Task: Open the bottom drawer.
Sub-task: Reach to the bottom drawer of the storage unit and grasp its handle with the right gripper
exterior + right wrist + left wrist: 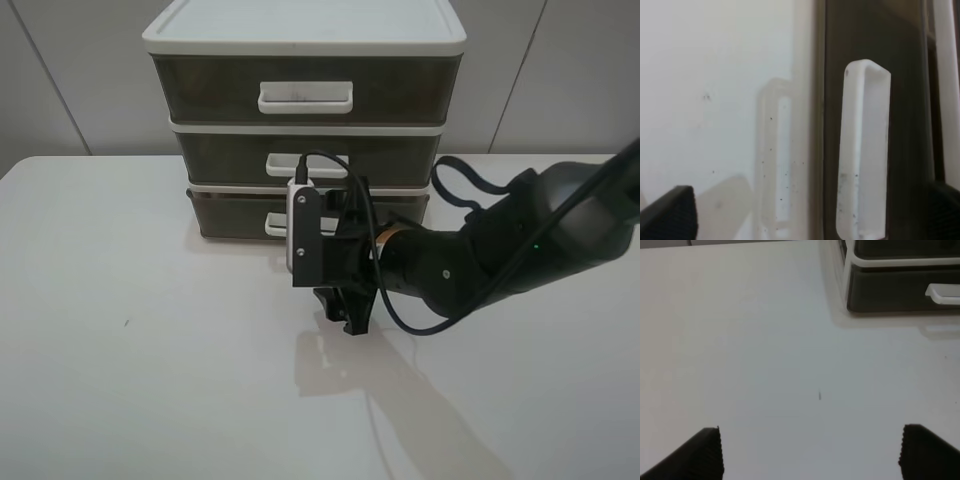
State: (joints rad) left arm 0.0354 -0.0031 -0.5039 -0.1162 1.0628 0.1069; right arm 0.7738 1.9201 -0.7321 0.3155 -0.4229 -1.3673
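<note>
The drawer unit (305, 35) stands at the back of the white table (150, 380). The bottom drawer (228, 214) is the lowest smoky-brown tier and looks shut; its thin white handle (276, 224) is partly hidden by my right wrist. My right gripper (340, 305) is rolled on its side just in front of that handle and is open. In the right wrist view (807, 220) the handle (862, 150) stands close ahead between the dark fingertips (670, 215). My left gripper (810, 455) is open and empty over bare table; the bottom drawer (890, 290) and its handle (942, 292) lie farther off.
The middle drawer (220, 155) and the tall top drawer (200, 90) sit above, each with a white handle. A black cable (350, 180) loops over my right wrist. The wall (60, 80) is close behind the unit.
</note>
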